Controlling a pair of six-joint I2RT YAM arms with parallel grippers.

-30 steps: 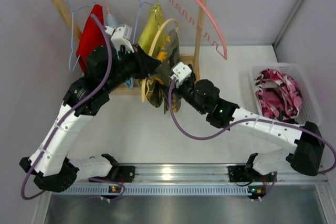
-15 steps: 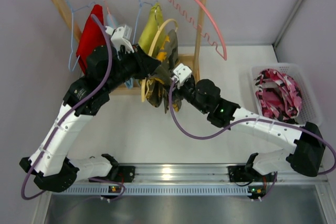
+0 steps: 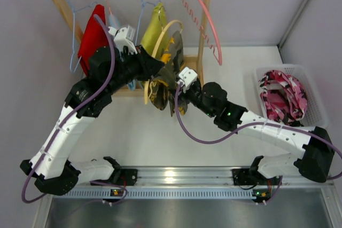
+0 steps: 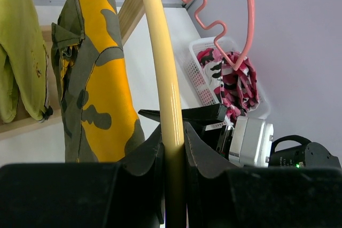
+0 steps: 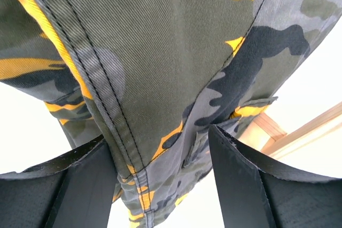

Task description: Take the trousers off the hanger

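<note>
The camouflage trousers [image 3: 158, 93], coarse twill with stitched seams in green, yellow and brown, hang at the upper centre over a smooth, glossy cream hanger [image 4: 160, 52]. The right gripper [image 5: 160, 138] has its two black fingers well apart around a low fold of them (cloth is in the gap). The left gripper [image 4: 172, 138] is clamped on the cream hanger's rod, with the trousers just right of it. The second pair, the pink patterned trousers [image 3: 283, 97], lies crumpled in a white mesh basket [image 3: 283, 68] at the right edge.
</note>
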